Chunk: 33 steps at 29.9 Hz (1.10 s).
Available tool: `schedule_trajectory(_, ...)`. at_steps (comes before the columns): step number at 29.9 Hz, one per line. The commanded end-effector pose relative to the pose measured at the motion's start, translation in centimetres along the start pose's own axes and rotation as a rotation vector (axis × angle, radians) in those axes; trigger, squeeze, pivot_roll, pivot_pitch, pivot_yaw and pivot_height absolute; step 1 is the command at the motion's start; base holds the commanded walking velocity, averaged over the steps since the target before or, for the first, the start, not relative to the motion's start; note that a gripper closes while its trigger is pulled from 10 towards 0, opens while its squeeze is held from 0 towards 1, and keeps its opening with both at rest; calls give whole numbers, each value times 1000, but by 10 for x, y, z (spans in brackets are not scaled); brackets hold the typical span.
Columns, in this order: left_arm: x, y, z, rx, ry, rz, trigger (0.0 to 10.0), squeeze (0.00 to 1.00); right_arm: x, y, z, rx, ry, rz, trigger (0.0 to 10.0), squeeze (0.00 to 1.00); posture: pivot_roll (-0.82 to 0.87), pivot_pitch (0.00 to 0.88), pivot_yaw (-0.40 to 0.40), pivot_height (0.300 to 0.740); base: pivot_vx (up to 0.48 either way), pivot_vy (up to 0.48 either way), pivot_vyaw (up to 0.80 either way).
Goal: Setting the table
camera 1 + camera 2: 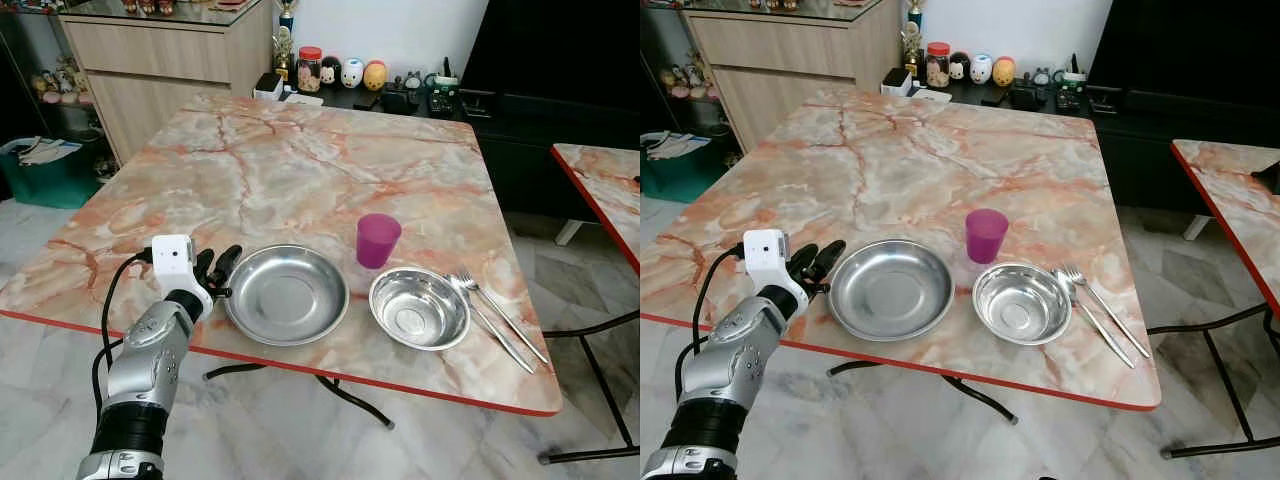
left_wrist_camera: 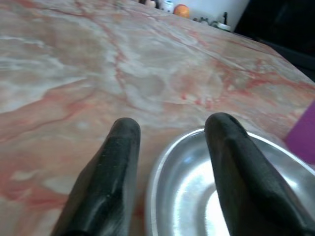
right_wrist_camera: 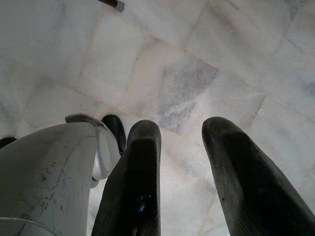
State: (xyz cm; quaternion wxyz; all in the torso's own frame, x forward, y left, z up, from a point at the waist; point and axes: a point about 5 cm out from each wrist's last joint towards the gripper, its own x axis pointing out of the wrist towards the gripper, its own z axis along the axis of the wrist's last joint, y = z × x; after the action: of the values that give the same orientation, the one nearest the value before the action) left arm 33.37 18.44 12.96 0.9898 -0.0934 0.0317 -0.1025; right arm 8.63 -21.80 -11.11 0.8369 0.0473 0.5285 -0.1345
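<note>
Left gripper (image 1: 222, 272): fingers spread, in the air just left of the large steel plate (image 1: 287, 294) on the marble table (image 1: 300, 170). Beyond plate: steel bowl (image 1: 419, 307), purple cup (image 1: 378, 240), fork (image 1: 497, 312). Right gripper (image 3: 179, 147): parted, hanging idle over floor tiles (image 3: 187, 88).

Table (image 1: 300, 170): glossy marble-look top, pink-orange veins, smooth, red edge band. Plate (image 1: 287, 293) just beside left gripper (image 1: 222, 268): polished metal, mirror-bright, both fingers outside the rim. Bowl (image 1: 419, 307) beyond the plate: same shiny metal. Cup (image 1: 378, 240): matt purple plastic, slightly translucent. Fork (image 1: 503, 315) and spoon (image 1: 490, 325) past the bowl: bright metal. Left fingers (image 2: 109, 182): matt black, smooth, rubbery look. Left arm: brushed silver metal, white plastic camera block. Right gripper (image 3: 182, 162) fingers: same matt black, over glossy grey-white marble floor (image 3: 197, 73). Cabinet (image 1: 160, 60): light wood grain, glossy top.
</note>
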Motion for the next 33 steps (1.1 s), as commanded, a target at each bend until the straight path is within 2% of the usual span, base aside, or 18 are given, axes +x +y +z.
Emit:
schedule_trajectory(1,4,-6,-5,13,39,-28,10000,1000,0,-3,0,-3,2,-9,10000,0,136,0,-50,728,0,0,0)
schedule_trajectory(4,5,-7,-7,93,46,-20,10000,1000,0,-3,0,-12,1,-7,10000,0,135,0,-51,728,0,0,0)
schedule_trajectory(8,7,-6,-6,123,44,7,10000,1000,0,-3,1,-14,0,-7,10000,0,136,0,-53,728,0,0,0)
schedule_trajectory(9,7,-5,-5,133,42,22,10000,0,0,-3,1,-17,0,-6,10000,0,136,0,-53,728,0,0,0)
schedule_trajectory(15,9,4,-8,132,34,97,10000,0,0,-4,1,-33,0,-4,10000,0,132,0,-53,728,0,0,0)
schedule_trajectory(20,10,5,-12,122,47,94,10000,0,0,-4,1,-37,0,-3,10000,0,129,0,-53,728,0,0,0)
schedule_trajectory(24,11,5,-24,159,120,86,10000,0,0,-4,1,-42,-1,-3,10000,0,125,0,-52,728,0,0,0)
schedule_trajectory(30,12,6,-26,128,124,91,10000,0,0,-4,2,-42,-4,-4,10000,0,127,0,-55,728,0,0,0)
schedule_trajectory(31,12,6,-25,121,118,93,10000,1000,0,-4,2,-43,-4,-4,10000,0,128,0,-57,728,0,0,0)
schedule_trajectory(33,13,7,-23,112,108,108,10000,1000,0,-4,2,-44,-4,-4,10000,0,128,0,-57,728,0,0,0)
